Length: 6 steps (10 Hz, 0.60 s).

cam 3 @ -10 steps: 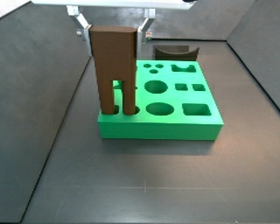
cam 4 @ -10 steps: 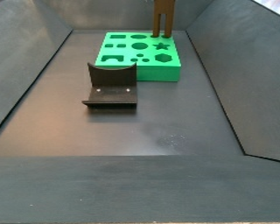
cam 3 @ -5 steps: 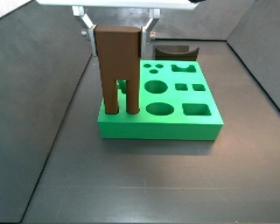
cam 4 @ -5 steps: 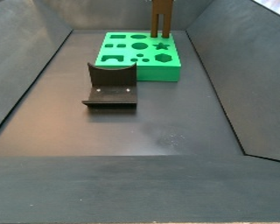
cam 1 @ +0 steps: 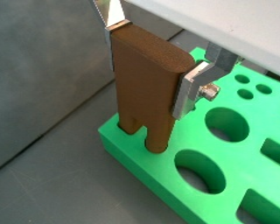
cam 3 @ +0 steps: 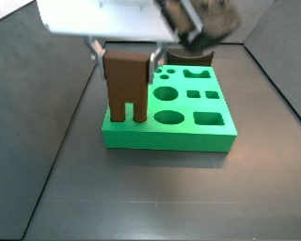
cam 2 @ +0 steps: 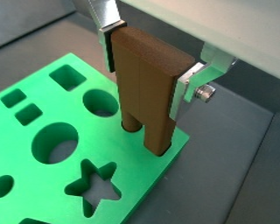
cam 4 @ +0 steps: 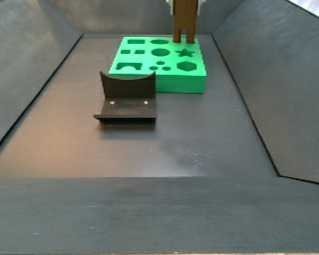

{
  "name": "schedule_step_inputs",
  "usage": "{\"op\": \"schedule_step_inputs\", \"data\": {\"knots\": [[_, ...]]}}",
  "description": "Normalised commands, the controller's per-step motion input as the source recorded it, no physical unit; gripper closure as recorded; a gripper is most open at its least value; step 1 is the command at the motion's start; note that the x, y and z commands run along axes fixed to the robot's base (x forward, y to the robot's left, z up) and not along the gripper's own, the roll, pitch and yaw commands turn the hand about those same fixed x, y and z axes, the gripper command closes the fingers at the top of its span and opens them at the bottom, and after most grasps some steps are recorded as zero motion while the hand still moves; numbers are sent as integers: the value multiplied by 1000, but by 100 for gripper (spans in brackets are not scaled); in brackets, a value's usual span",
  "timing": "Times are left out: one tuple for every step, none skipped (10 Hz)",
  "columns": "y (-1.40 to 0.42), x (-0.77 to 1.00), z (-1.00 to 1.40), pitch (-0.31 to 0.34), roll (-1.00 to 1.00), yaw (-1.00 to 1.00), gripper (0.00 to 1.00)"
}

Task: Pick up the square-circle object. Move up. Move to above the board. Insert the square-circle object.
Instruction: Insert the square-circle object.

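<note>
Dark grey flooring and sloped walls surround the board point(cam 3: 172, 118), which lies directly beneath the jaws with the fixture point(cam 4: 127, 97) standing right next to it. Clamped by the gripper point(cam 1: 154, 61) between its silver fingers point(cam 1: 199, 80) on two opposite faces of its upper end, the square-circle object point(cam 1: 149, 87) hangs straight down from the jaws, its long axis upright and its two prongs already reaching into the holes at the board's corner in both wrist views. Judging from this, the insertion turns on keeping that axis vertical and pressing straight down from the jaws.
</note>
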Motion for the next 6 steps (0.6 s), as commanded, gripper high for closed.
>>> {"op": "schedule_step_inputs", "data": {"knots": [[-26, 0, -469, -27, 110, -109, 100], [0, 0, -414, -20, 76, -100, 100], [0, 0, -257, -31, 0, -17, 100], [0, -14, 0, -16, 0, 0, 100], [-23, 0, -11, 0, 0, 0, 100], [0, 0, 0, 0, 0, 0, 100]]}}
